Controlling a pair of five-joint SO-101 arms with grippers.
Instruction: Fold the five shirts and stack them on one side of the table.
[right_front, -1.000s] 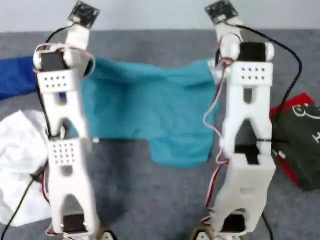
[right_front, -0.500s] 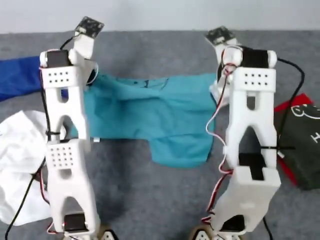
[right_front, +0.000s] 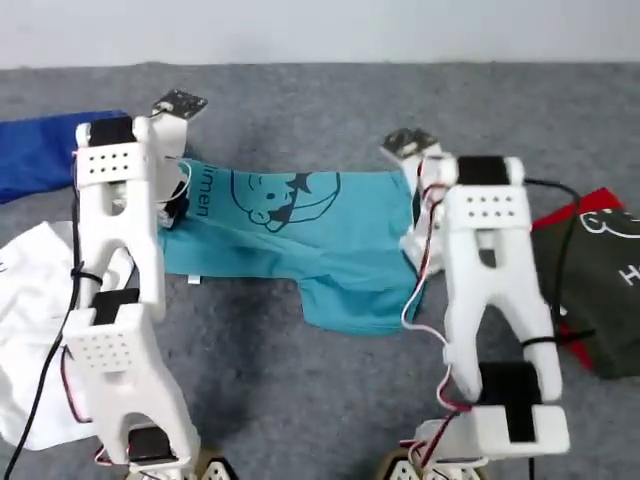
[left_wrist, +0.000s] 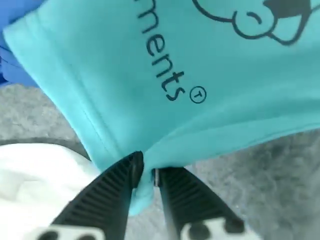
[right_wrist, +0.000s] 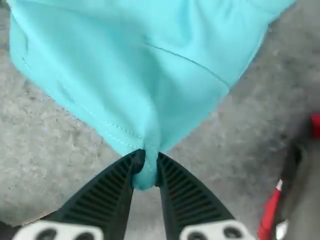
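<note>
A teal shirt (right_front: 300, 245) with a dark printed drawing lies across the middle of the grey table, its far edge folded toward the front. My left gripper (left_wrist: 144, 172) is shut on the teal shirt's (left_wrist: 200, 65) hem at its left side, under the left arm (right_front: 120, 200). At the shirt's right side my right gripper (right_wrist: 146, 162) is shut on a pinch of the same cloth (right_wrist: 135, 65), beneath the right arm (right_front: 480, 230). A blue shirt (right_front: 35, 155) lies at the far left, a white shirt (right_front: 35, 310) at the front left, and a dark shirt over red cloth (right_front: 590, 290) at the right.
Grey carpet-like table surface (right_front: 300, 400) lies bare in front of the teal shirt and along the back (right_front: 330, 100). A pale wall runs behind the table's far edge.
Both arms have pulled back toward the front, carrying the teal shirt's far edge over itself. The printed drawing now faces up.
</note>
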